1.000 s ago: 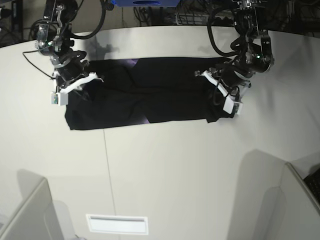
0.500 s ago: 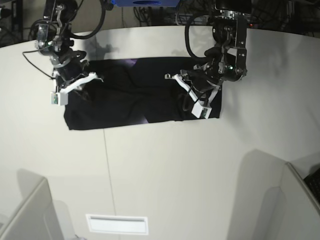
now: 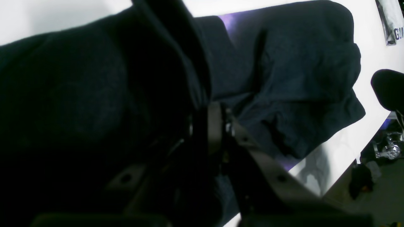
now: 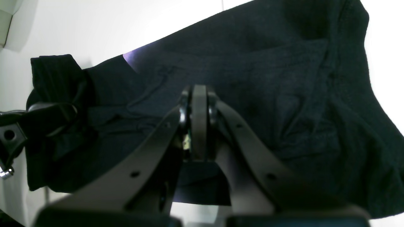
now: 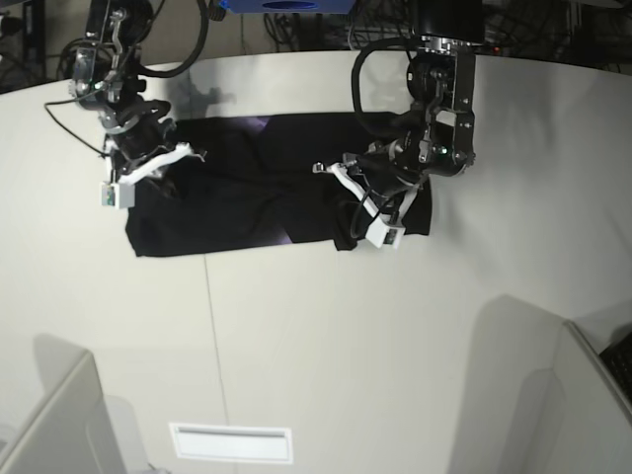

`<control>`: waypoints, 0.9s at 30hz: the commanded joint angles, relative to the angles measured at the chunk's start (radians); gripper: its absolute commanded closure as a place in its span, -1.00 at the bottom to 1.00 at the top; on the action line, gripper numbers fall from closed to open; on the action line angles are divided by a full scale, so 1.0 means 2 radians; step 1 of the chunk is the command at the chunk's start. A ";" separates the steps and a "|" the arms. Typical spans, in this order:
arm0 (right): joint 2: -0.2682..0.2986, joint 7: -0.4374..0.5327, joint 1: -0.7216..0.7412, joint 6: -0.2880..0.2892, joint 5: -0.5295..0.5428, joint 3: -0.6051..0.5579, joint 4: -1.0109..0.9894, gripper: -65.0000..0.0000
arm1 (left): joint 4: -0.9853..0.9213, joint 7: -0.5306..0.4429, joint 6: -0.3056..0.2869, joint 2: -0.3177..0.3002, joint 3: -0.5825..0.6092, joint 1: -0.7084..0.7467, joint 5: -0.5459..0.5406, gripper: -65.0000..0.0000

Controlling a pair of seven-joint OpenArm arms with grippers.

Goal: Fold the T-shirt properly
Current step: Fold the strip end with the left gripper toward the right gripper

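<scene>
Here, the large plain black cloth T-shirt point(image 5: 257, 197) lies on the white desk point(image 5: 316, 336).
Left end effector point(image 5: 357, 202) pinches a lifted fold; right end effector point(image 5: 148, 158) is pressed together above the cloth, empty (no legible writing).

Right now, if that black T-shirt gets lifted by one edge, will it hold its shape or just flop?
Probably flop: the T-shirt already drapes and bunches where the left end effector pinches it. It looks light, since a small pinch carries a whole fold. It likely drags on the table rather than sliding as one piece.

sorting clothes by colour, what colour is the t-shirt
Black; the T-shirt shows best in the base view.
</scene>
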 commanded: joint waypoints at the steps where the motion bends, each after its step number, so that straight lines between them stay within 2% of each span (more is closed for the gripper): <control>1: 0.002 0.009 0.002 0.002 0.005 0.002 0.010 1.00 | 0.010 -0.008 0.000 0.006 0.015 -0.008 -0.012 1.00; 3: 0.002 0.009 0.002 0.002 0.005 0.002 0.010 1.00 | 0.010 -0.010 0.026 0.006 0.035 -0.009 -0.012 1.00; 5: 0.002 0.009 0.002 0.002 0.005 0.002 0.010 1.00 | 0.008 -0.011 0.039 0.006 0.053 -0.014 -0.012 1.00; 27: 0.002 0.009 0.002 0.002 0.005 0.002 0.010 1.00 | -0.013 -0.007 0.042 0.004 0.064 -0.022 -0.012 1.00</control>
